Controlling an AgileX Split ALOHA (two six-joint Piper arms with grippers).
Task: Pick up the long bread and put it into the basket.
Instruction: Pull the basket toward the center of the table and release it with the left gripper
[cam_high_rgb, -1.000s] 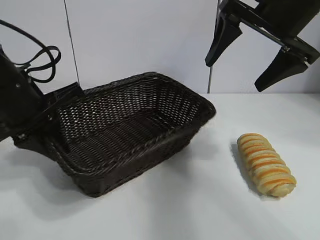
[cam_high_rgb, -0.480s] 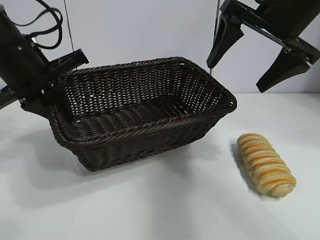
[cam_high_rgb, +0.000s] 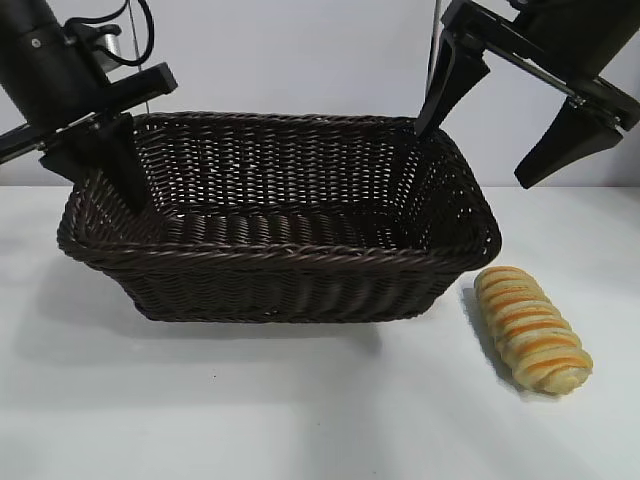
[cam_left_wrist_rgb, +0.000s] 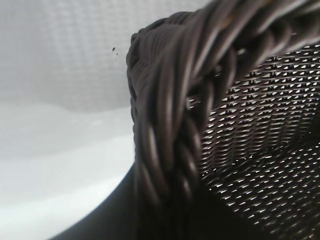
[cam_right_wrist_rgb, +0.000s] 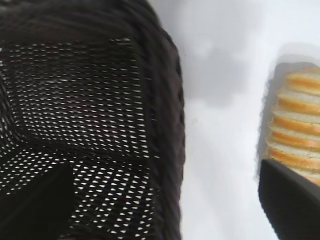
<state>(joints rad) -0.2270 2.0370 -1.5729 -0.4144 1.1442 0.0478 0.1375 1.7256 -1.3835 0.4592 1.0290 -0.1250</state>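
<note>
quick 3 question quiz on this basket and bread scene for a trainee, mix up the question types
1. True or false: the long bread already lies inside the basket.
2. Multiple choice: the left gripper is a) open above the bread, b) shut on the basket's rim at its left end, c) resting on the table.
3. Short answer: how do the jaws of the right gripper stand, and do they hold anything?

Key
1. False: it lies on the table, beside the basket's right end.
2. b
3. Wide open above the basket's right end, holding nothing.
</note>
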